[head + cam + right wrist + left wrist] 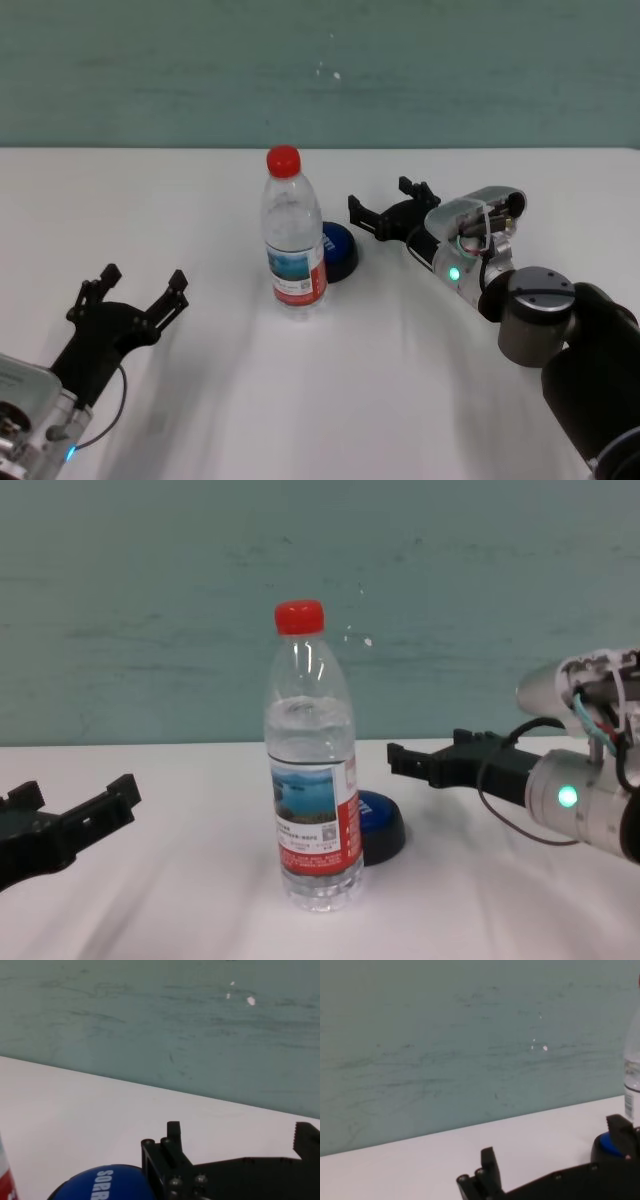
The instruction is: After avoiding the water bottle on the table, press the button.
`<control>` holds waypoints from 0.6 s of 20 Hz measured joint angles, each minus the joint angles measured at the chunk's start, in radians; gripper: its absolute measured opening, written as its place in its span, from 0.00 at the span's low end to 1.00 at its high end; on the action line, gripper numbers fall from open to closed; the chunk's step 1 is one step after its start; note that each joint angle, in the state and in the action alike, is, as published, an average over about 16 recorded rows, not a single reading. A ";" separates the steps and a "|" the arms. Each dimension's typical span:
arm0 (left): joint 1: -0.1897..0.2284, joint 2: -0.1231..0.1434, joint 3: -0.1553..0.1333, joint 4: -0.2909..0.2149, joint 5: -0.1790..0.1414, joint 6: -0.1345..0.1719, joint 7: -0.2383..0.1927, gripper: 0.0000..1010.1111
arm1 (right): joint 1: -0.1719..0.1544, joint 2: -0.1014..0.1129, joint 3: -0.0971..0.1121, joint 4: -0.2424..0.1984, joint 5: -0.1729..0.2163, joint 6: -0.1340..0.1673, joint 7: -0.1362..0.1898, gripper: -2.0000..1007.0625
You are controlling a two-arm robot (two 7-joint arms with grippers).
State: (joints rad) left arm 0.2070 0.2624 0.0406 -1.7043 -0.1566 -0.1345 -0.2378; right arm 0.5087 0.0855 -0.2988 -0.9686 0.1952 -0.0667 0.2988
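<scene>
Right gripper [385, 206] — fingers spread wide, empty, hovering just right of the button [339, 250], which sits behind the upright water bottle [292, 235] on the table [150, 200]; left gripper [133, 289] open, idle at near left

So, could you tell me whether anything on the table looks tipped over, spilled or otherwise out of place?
Nothing stands out. The water bottle stands upright and capped on the table, with no spill visible. The button sits flat just behind it. The right gripper is near the button, fingers open.
</scene>
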 joint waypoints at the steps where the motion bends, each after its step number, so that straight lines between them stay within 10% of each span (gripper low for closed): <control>1: 0.000 0.000 0.000 0.000 0.000 0.000 0.000 1.00 | -0.003 0.000 0.002 -0.002 -0.001 -0.005 -0.003 1.00; 12: 0.000 0.000 0.000 0.000 0.000 0.000 0.000 1.00 | -0.025 -0.010 0.024 -0.011 -0.011 -0.067 -0.024 1.00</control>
State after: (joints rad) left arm 0.2070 0.2624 0.0406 -1.7042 -0.1566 -0.1345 -0.2378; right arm 0.4833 0.0756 -0.2746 -0.9801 0.1841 -0.1336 0.2749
